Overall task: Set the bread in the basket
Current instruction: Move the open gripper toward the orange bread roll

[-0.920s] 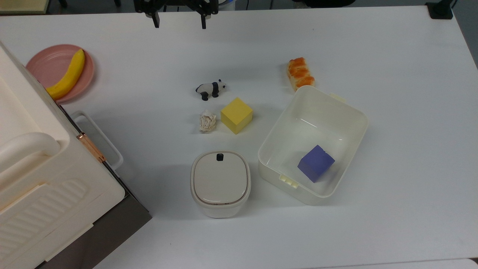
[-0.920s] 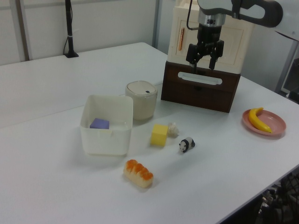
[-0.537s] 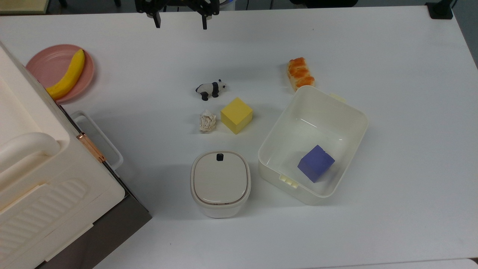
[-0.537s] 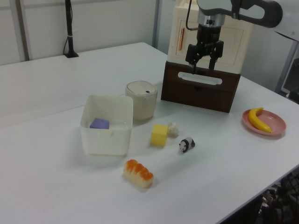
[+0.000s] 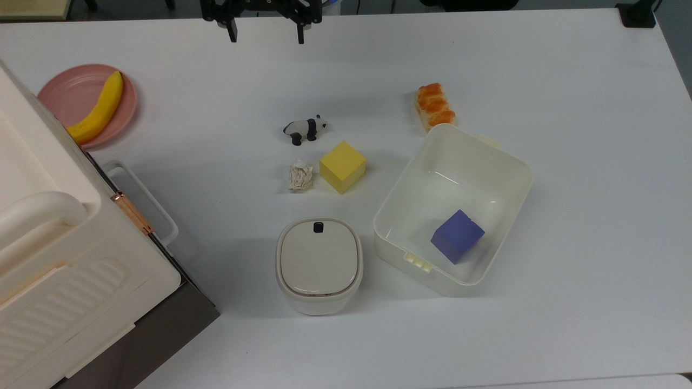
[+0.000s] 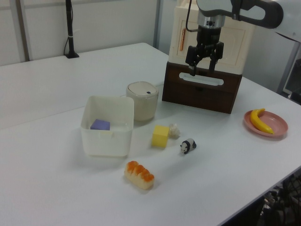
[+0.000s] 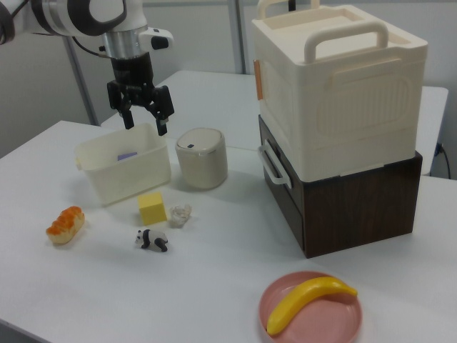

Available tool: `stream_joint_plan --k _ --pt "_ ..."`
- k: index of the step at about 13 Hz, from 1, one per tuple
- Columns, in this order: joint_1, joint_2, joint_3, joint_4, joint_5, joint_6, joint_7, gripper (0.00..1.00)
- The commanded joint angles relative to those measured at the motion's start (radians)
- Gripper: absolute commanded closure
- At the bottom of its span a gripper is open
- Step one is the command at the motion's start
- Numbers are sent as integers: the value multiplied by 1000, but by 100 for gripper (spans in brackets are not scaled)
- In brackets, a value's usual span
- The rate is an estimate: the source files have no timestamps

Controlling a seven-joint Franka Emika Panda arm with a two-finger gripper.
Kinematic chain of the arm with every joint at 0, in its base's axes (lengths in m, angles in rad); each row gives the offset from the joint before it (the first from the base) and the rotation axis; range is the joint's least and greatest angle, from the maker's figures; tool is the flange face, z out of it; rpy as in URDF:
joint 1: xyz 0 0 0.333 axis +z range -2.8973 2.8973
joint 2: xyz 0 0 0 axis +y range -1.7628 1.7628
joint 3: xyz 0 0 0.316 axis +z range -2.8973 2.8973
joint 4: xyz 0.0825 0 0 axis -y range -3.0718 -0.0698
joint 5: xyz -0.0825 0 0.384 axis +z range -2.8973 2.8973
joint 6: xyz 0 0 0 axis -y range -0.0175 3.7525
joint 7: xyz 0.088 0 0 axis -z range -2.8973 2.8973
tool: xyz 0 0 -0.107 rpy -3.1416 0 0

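A: Where is the bread [image 5: 434, 106]?

B: On the table [image 5: 567, 162], just beside the basket [image 5: 505, 156]; the top view reveals a purple cube [image 5: 457, 236] inside.

A: And the gripper [image 6: 201, 66]?

B: Raised high, fingers spread apart, empty. No legible writing anywhere.

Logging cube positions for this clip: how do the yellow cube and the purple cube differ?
The yellow cube sits on the bare table, beside a crumpled paper ball; the purple cube lies inside the basket. The yellow one is light and bright; the purple one is dark. Both are plain blocks of similar size, untouched.
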Motion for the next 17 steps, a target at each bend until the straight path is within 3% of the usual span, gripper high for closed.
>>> stream_joint_plan --k 1,8,15,17 --pt "9 -15 1 -18 11 -22 13 0" --pt "15 -15 7 -30 9 -13 19 0" --pt "183 -24 -4 -125 20 46 28 0" --pt "229 -40 2 -191 20 113 97 0"
